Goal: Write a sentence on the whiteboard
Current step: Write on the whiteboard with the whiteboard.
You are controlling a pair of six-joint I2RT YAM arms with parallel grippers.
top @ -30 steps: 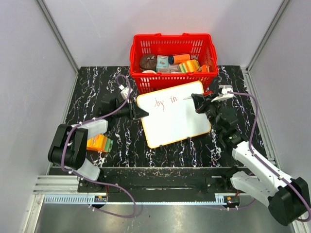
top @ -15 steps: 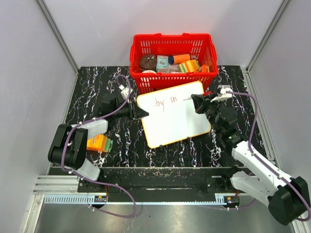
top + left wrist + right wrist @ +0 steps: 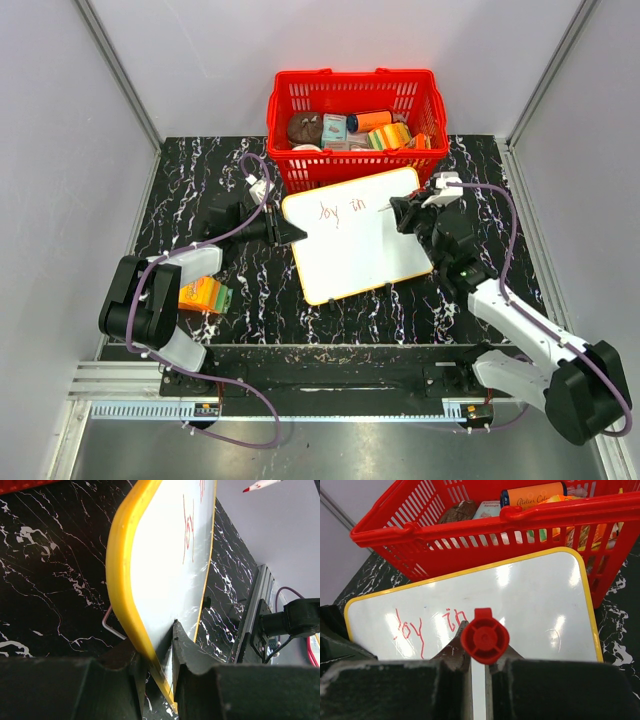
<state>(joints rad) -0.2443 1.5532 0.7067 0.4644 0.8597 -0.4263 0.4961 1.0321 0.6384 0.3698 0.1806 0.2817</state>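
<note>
The whiteboard [image 3: 360, 250], white with a yellow rim, leans tilted in front of the basket. My left gripper [image 3: 293, 233] is shut on its left edge, and the rim [image 3: 120, 580] passes between the fingers [image 3: 185, 650]. The sentence [image 3: 338, 210] reads "joy in" in red [image 3: 427, 625]. My right gripper [image 3: 405, 213] is shut on a red marker [image 3: 485, 636], whose end cap faces the wrist camera. The marker's tip [image 3: 248, 489] hangs a little off the board, right of "in".
A red basket [image 3: 290, 120] holding several items stands just behind the whiteboard. An orange box [image 3: 203, 295] lies beside the left arm. A wire stand [image 3: 111, 627] props the board from behind. Grey walls close in the black marbled table [image 3: 190, 180].
The right wrist has swung a little to the left with the marker. The written words look the same, and the left arm has not moved.
</note>
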